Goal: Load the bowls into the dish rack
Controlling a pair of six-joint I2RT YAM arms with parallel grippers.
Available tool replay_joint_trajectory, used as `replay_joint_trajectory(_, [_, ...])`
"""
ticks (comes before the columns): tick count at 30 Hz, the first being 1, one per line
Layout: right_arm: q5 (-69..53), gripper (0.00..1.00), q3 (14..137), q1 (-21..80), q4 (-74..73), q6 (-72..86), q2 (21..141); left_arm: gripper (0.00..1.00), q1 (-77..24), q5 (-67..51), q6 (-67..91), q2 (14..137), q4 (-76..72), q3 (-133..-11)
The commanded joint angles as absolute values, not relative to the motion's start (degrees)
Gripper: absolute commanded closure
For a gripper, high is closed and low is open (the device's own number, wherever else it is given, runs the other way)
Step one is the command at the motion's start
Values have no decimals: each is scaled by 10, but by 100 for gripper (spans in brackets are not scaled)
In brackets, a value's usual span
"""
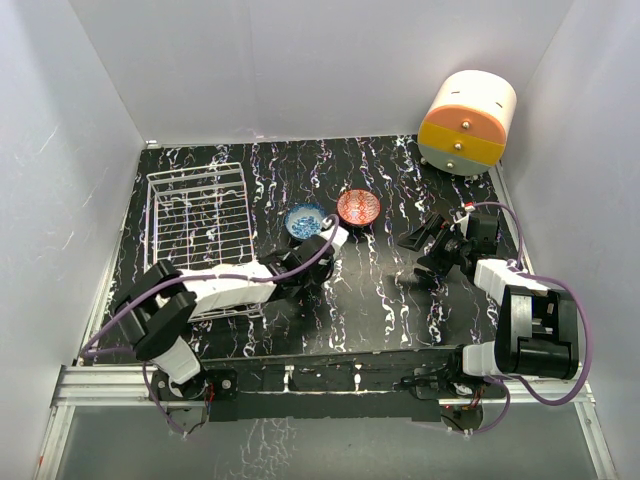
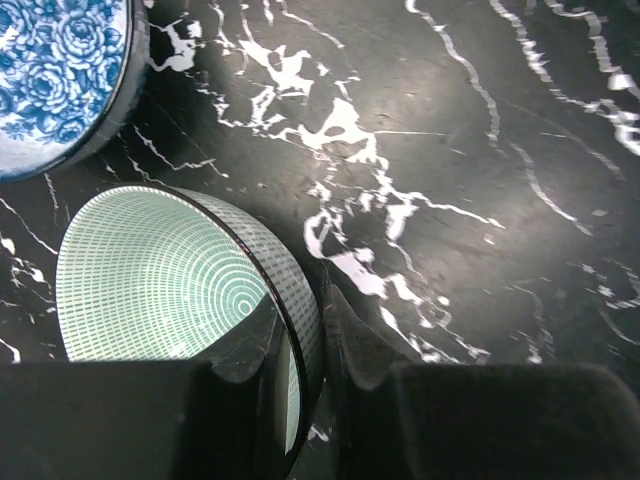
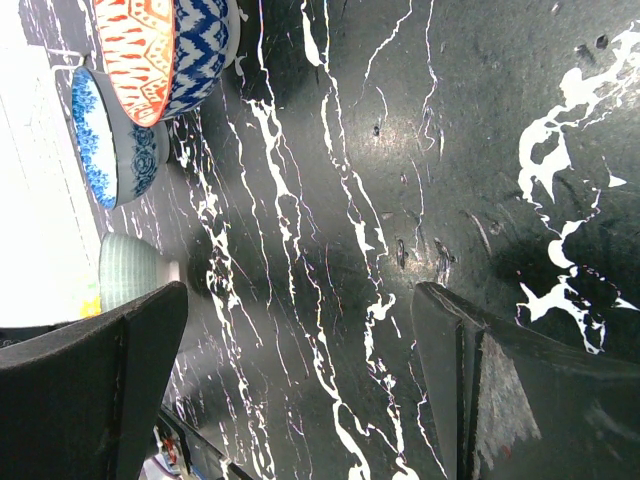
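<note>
The white wire dish rack [image 1: 195, 215] stands at the left and looks empty. A blue-patterned bowl [image 1: 305, 220] and a red-patterned bowl [image 1: 358, 207] sit side by side mid-table. My left gripper [image 1: 312, 268] is just in front of the blue bowl. In the left wrist view it [image 2: 310, 345] is shut on the rim of the mint-green bowl [image 2: 150, 275], one finger inside and one outside, with the blue bowl [image 2: 50, 70] close by. My right gripper [image 1: 432, 247] is open and empty over bare table [image 3: 300, 370]. The cream and yellow bowls are out of view.
A round orange-and-cream drawer unit [image 1: 467, 122] stands at the back right corner. The right wrist view shows the red bowl [image 3: 150, 50], the blue bowl [image 3: 110, 140] and the mint-green bowl [image 3: 130, 270] in a row to its left. White walls enclose the table.
</note>
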State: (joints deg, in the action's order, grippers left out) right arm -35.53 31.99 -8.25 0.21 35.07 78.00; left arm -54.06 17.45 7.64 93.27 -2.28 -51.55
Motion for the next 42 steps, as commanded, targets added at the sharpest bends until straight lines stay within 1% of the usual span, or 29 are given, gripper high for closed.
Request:
replay_joint_trajectory(1, [-356,2,324,-81,23,349,774,100,-552,156,125,825,-23,-538])
replay_joint_trajectory(6, [-355,2,324,-82,20,348,772,100,-546,164,137,724,-59,-542])
replay_joint_trajectory(9, [-356,2,324,-81,21,348,773,100,-507,159,155,689,-71,-541])
replay_joint_trajectory(16, [-359,2,324,-81,20,348,773,100,-257,-17,269,638,-164,-474])
replay_joint_trajectory(19, [-359,2,323,-81,21,348,773,100,-180,-82,306,626,-216,-463])
replay_joint_trajectory(22, [-360,2,323,-81,21,348,773,100,-123,-125,345,624,-267,-445])
replay_joint_trajectory(26, [-360,2,321,-81,21,348,773,100,-41,-178,459,649,-370,-389])
replay_joint_trajectory(30, [-361,2,321,-81,20,346,775,100,24,-217,597,704,-570,-310])
replay_joint_trajectory(32, [-360,2,322,-82,19,345,776,100,46,-228,639,735,-636,-289])
replay_joint_trajectory(42, [-354,2,323,-82,24,346,790,100,77,-268,729,863,-785,-290])
